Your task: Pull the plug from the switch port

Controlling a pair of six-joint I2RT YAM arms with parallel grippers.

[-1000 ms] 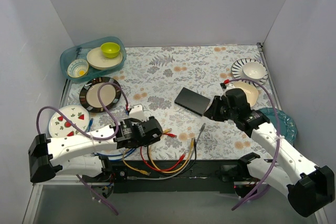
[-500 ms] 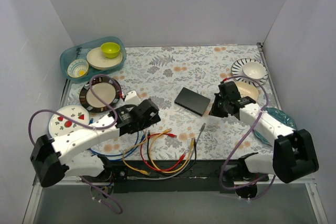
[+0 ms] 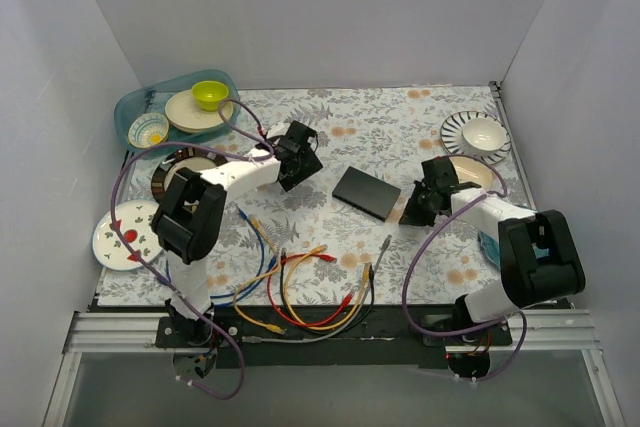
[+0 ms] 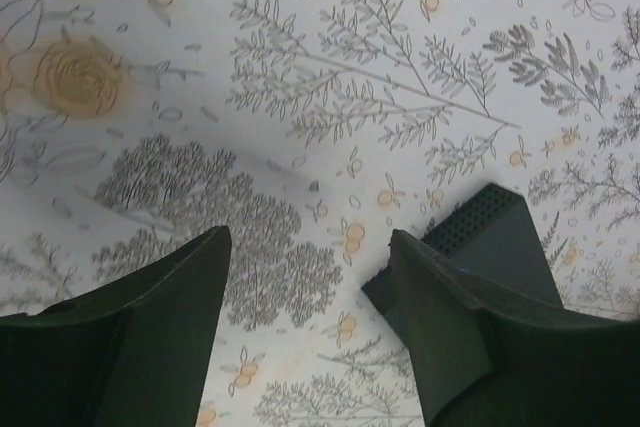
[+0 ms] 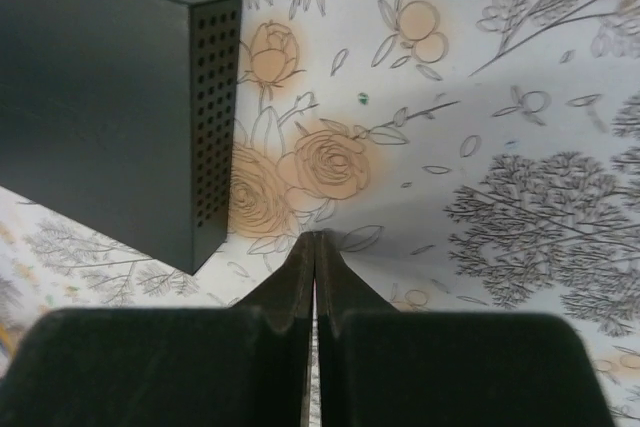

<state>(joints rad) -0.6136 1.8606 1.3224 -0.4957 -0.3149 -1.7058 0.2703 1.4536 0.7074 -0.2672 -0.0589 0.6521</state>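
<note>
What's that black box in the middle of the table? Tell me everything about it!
The switch is a thin, flat, matte-black box. One short end is dotted with rows of tiny holes. It lies flat on the flowery tablecloth, turned at a slant. Nothing shows plugged into it. Nothing holds it; the shut right gripper sits close by its holed end, not touching.

No text, label, brand, number or sign can be read in any of the views. The switch is seen as plain matte black, with an unmarked top and a side wall that is only perforated. The bench is covered by a print of flowers and leaves.
</note>
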